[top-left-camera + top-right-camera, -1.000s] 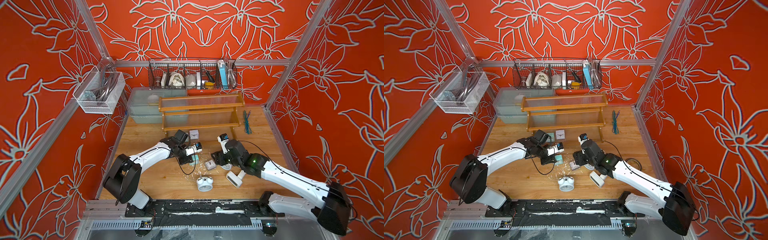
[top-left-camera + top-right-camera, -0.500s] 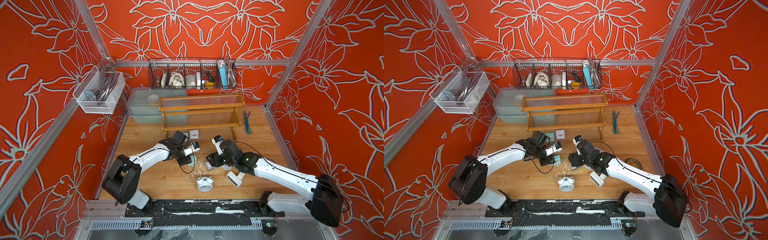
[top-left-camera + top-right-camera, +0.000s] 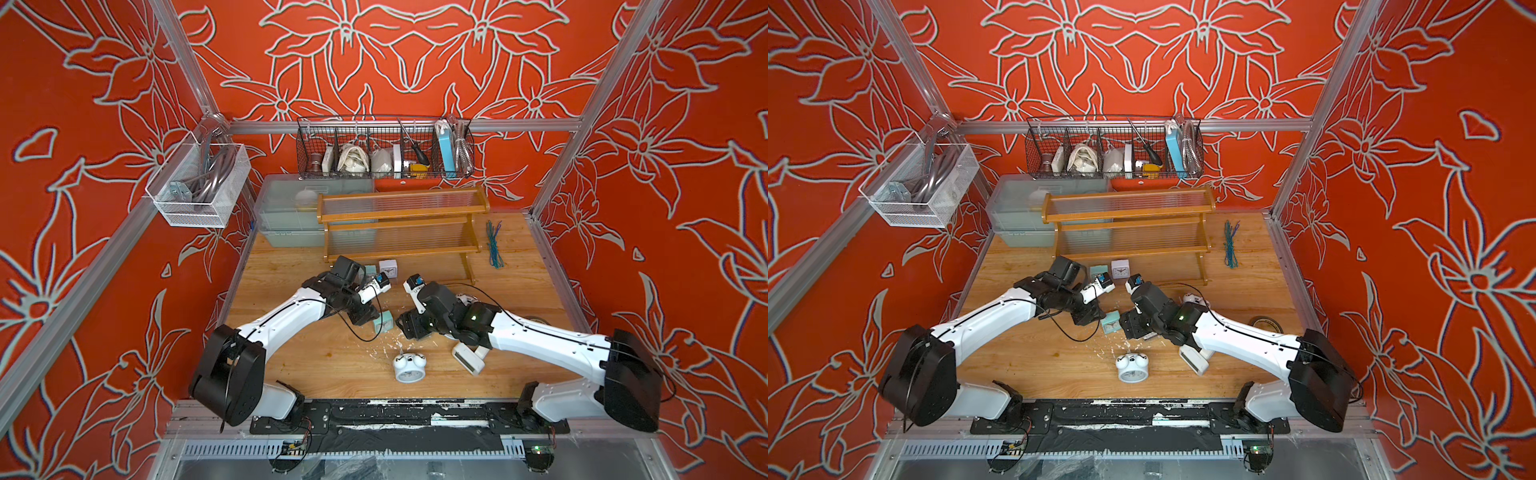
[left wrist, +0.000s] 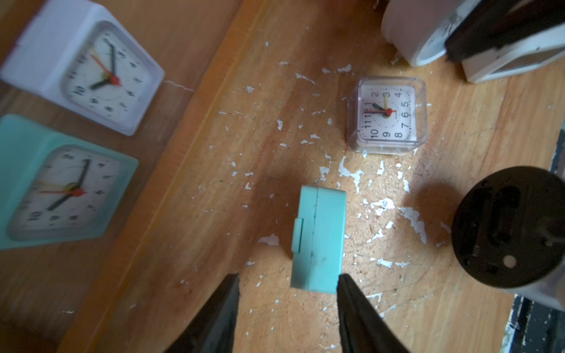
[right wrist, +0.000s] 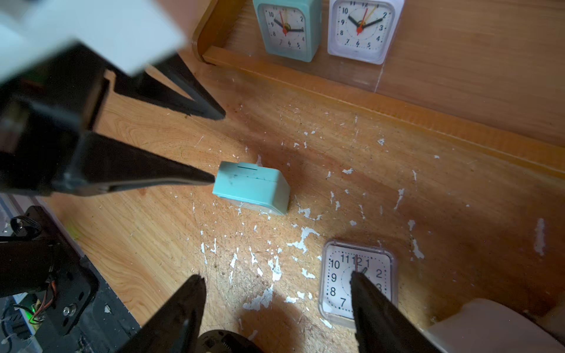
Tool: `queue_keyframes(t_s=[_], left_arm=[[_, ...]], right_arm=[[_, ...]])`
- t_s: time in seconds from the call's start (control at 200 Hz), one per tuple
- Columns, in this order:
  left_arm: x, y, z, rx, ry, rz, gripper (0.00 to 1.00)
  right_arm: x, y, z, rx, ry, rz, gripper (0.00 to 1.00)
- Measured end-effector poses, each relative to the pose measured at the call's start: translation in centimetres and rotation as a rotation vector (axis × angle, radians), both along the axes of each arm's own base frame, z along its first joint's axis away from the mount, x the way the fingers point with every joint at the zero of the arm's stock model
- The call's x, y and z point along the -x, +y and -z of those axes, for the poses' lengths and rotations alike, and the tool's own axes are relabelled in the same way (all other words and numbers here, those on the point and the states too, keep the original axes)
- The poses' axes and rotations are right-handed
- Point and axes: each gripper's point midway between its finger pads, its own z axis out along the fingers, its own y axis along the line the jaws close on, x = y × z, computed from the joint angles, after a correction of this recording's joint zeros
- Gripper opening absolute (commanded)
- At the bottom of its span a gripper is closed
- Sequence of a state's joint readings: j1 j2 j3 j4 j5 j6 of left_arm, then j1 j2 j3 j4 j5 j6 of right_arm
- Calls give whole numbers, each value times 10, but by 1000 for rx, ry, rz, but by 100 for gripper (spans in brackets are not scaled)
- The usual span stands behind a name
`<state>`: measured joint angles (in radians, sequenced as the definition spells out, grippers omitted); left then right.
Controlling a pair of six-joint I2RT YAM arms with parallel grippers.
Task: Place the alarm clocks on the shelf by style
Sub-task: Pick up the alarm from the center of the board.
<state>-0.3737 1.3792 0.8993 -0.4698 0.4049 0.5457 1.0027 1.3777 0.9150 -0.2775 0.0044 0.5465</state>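
Your small teal square plastic alarm clock point(image 3: 384, 324) sits on the light wooden tabletop point(image 3: 311, 361), apparently upright, though the angle leaves that unsure. At its 9 o'clock, your left gripper point(image 4: 287, 278) has its black jaws moderately apart, with one fingertip point(image 4: 347, 290) touching the clock's corner and nothing clamped. At 3 o'clock the right gripper point(image 5: 276, 275) stands wide and empty over a clear-cased square clock point(image 5: 334, 275). At 12 o'clock the orange-brown stepped wooden shelf point(image 3: 399, 210) carries a second teal square clock point(image 5: 287, 27) and a white square clock point(image 5: 363, 27) side by side on its lowest tier. At 5 o'clock lie a round white twin-bell clock point(image 3: 409, 365) and a white rectangular digital clock point(image 3: 467, 359).
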Motion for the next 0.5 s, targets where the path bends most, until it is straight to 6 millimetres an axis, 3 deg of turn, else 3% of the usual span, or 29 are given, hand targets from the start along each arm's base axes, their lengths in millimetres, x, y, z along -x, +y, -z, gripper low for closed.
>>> queue_keyframes(t_s=[0.29,0.5], left_arm=[[-4,31,-35,106,-19,-109,54],[2,44,-51,171,0,-168,54]], right_arm=[[1,30,8,56,2,-13,84],[3,40,33,124,7,3,85]])
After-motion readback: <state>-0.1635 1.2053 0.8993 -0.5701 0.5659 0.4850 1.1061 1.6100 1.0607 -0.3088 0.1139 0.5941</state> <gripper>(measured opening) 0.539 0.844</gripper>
